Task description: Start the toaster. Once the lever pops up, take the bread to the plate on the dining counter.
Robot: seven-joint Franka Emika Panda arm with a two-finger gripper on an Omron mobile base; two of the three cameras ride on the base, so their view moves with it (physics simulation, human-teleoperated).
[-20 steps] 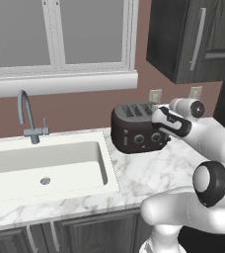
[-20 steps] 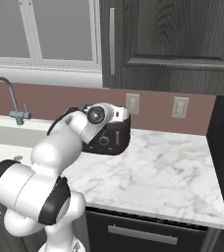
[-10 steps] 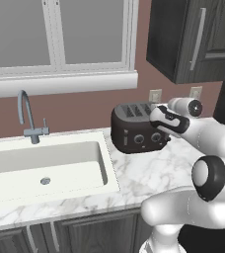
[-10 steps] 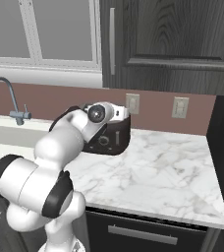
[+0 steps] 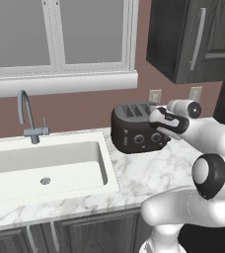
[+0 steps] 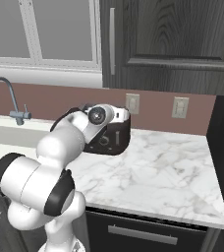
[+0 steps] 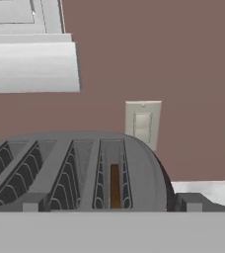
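The dark glossy toaster (image 5: 134, 131) stands on the marble worktop, right of the sink, its two knobs facing forward. My gripper (image 5: 156, 126) hovers at its right end, just above the top edge, fingers spread wide with nothing between them. In the hand view I look along the toaster (image 7: 80, 168) and its four slots, and my fingertips (image 7: 29, 206) stand far apart at the bottom. The bread (image 7: 115, 185) is a brown strip low in the rightmost slot. From the right base view the hand covers part of the toaster (image 6: 111, 140). The lever is hidden. The plate and dining counter are out of view.
A white sink (image 5: 45, 165) with a grey tap (image 5: 28, 116) lies left of the toaster. Dark wall cabinets (image 5: 193, 39) hang above the worktop, with wall sockets (image 6: 131, 104) behind. Bare marble worktop (image 6: 168, 167) stretches right of the toaster.
My hand has crept slightly left, closer over the toaster's right end. The jaws stay wide.
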